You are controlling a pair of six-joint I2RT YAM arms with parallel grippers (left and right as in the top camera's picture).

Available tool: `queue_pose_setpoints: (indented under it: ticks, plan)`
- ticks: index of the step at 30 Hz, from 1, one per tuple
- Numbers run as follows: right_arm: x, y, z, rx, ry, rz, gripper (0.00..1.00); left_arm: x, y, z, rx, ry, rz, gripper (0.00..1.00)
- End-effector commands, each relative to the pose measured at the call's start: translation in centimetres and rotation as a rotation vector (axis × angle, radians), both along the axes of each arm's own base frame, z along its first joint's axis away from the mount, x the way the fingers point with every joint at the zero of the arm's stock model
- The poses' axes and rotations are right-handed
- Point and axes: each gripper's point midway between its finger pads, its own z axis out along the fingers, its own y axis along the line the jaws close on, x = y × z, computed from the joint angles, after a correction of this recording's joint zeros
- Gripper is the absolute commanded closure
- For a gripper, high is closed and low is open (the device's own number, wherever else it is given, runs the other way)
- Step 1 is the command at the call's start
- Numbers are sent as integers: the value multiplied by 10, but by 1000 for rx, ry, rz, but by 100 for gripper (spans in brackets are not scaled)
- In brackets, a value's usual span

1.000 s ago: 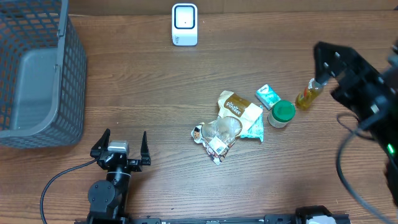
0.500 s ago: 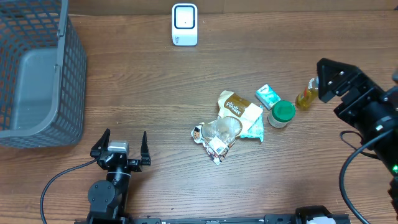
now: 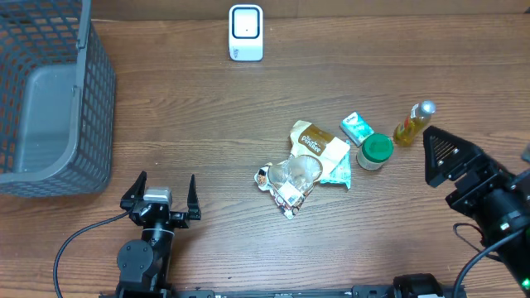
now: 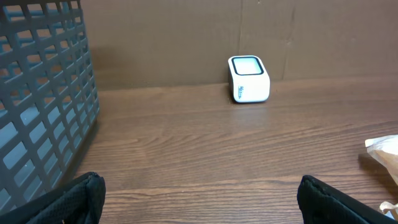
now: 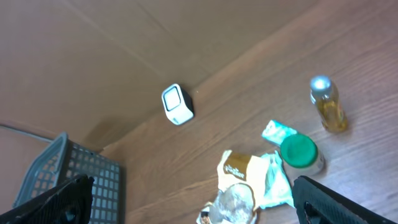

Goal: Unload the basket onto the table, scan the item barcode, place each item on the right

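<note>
Wood-grain surface [image 3: 207, 108] carries everything, and no item is lifted yet, so the risks lie in the choosing and the grasp. The task's items sit in a heap well short of the scanner [image 3: 246, 32] and to its right. Nearest in that heap, a clear packet [image 3: 294, 175] overlaps a brown snack bag [image 3: 315, 141] and a teal wrapper [image 3: 338, 172]. A pinch there could gather two layers at once or let the slick film slide out, and a crumpled bag may wrinkle its barcode past reading. A little farther back and to the right, a green-lidded jar [image 3: 376, 151] stands just beside a small teal box [image 3: 357, 127], with a yellow bottle [image 3: 411, 124] farther right. A hand coming down among them could tip the tall bottle or nudge the jar. Any item brought to the scanner with its code turned away would likely give no read. The left hand [image 3: 166, 180], much nearer than the scanner and to its left, is spread wide, holding and touching nothing. The right hand [image 5: 189, 185], raised above the surface far right of the scanner, also has its fingers fully apart and is empty.
</note>
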Motion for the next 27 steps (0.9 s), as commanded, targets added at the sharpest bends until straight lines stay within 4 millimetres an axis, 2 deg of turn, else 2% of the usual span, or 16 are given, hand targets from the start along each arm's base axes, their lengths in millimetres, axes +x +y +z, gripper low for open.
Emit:
queue_pose_setpoints:
  ticks: [1,4,5,11,20,27]
  plan:
    - [-2,-1,-18,-6,29,0,0,0,0,1,18,-10,-3,0]
    - [-4,-1,-34,-9,62,0,0,0,0,1,18,-10,-3,0]
    - [-4,-1,-47,-11,90,0,0,0,0,1,18,-10,-3,0]
    - [-7,-1,-89,-18,177,0,0,0,0,1,18,-10,-3,0]
    - [-23,-3,-137,-26,242,-3,0,0,0,1,18,-10,-3,0]
    - [-32,-4,-191,-35,349,-2,0,0,0,1,18,-10,-3,0]
